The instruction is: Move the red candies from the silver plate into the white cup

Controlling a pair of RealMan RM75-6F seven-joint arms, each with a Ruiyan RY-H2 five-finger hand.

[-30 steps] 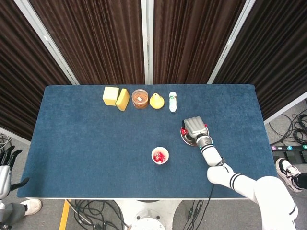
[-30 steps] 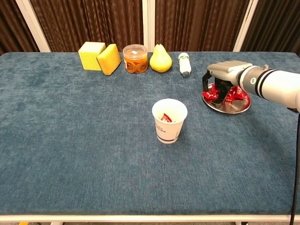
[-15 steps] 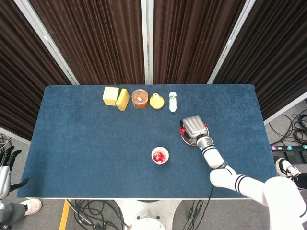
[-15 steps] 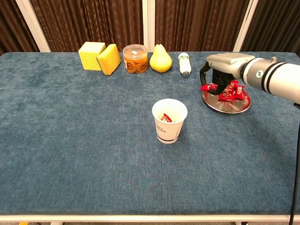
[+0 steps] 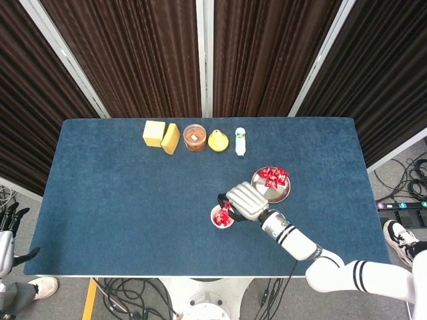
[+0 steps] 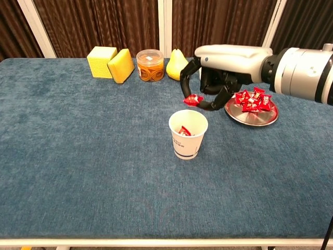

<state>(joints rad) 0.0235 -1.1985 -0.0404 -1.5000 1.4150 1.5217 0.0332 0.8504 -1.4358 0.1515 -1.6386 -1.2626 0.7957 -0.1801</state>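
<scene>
Hovering over the white cup (image 6: pixel 188 133), the right hand (image 6: pixel 210 86) pinches one red candy (image 6: pixel 193 99) between thumb and fingertips, the other fingers curled loosely around it. Changed since a second ago: the hand was down on the silver plate (image 6: pixel 251 117) among the pile, half a second ago it was lifting off with a piece, now it has crossed the counter (image 6: pixel 93 156) to just above the cup rim. So pick and carry are done for this piece; only the release is left, by my judgement.

The candy hangs a little toward the far rim, not dead centre, so a small shift inward may help before letting go. Cup already holds at least one red piece, seen in both views. Several remaining candies (image 6: pixel 252 100) lie heaped on the plate, so more trips are needed.

Left hand (image 5: pixel 7 230) sits off the counter's left edge in the head view, fingers apart, holding nothing.

Along the back: yellow block (image 6: pixel 101 61), yellow sponge (image 6: pixel 121 65), jar (image 6: pixel 150 65), pear (image 6: pixel 176 66); untouched.
</scene>
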